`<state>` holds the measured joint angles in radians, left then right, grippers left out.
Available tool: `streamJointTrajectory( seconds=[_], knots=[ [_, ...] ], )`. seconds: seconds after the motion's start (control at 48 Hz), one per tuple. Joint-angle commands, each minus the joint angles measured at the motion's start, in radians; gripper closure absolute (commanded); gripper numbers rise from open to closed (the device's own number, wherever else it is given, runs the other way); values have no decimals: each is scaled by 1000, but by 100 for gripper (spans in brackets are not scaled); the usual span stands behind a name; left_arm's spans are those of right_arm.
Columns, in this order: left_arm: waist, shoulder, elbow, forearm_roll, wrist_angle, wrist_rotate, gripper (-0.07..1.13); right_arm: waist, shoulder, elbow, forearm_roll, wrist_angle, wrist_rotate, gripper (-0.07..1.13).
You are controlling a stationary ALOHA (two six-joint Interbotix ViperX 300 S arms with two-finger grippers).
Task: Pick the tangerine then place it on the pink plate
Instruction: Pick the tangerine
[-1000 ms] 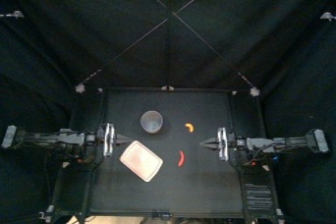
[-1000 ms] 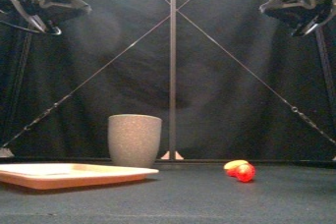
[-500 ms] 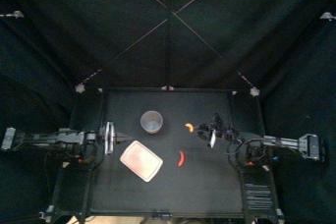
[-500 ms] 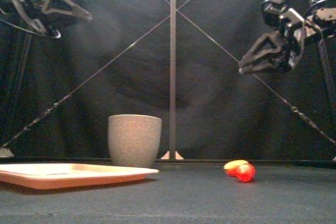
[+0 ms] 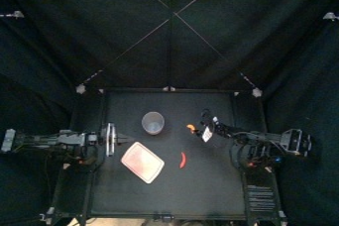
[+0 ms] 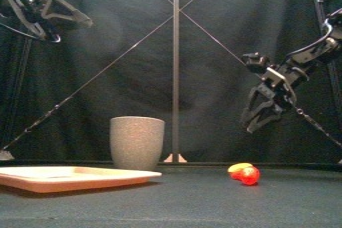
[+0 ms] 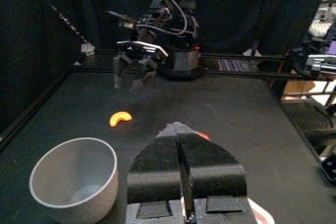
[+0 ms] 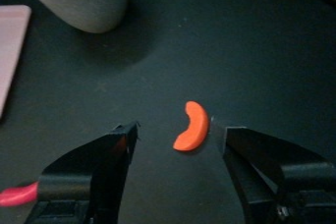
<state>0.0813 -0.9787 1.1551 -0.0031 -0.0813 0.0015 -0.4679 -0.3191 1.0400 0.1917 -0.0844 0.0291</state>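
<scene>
The black bench fills the lower half of the top view, closed in by black curtains, and what I need sits in its middle. The tangerine (image 8: 194,126), a small orange crescent, lies flat on the bare bench at the centre of the right wrist view. It is right of the grey cup (image 5: 155,122) in the top view and well apart from the pink plate (image 5: 142,161), which lies lower and to the left.

My right tool (image 8: 180,130) hangs over the tangerine with its jaws spread wide, one on either side of the crescent and neither touching it. I read that as lined up to straddle the piece across its narrow width before dropping. In the front view it is clearly above the bench, at centre right.

A red toy (image 5: 183,159) lies lower, nearer the plate; it is not my target, so I would keep the jaws clear of it.

My left tool (image 7: 184,141) rests at the left edge of the bench, jaws pressed together on nothing, leaving the carry path to the plate unblocked.
</scene>
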Motion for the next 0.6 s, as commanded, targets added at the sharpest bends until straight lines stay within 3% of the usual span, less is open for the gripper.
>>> streamJointTrajectory(
  seconds=[0.021,0.333,0.604],
  knots=[
    [5,3,-11,2,-9,2,94,-31,55,-69,2,43,0,12],
    [21,3,11,0,-11,0,94,-63,236,-232,6,291,2,12],
    [21,3,15,0,-12,-2,94,-67,288,-259,-15,319,2,12]
  ],
)
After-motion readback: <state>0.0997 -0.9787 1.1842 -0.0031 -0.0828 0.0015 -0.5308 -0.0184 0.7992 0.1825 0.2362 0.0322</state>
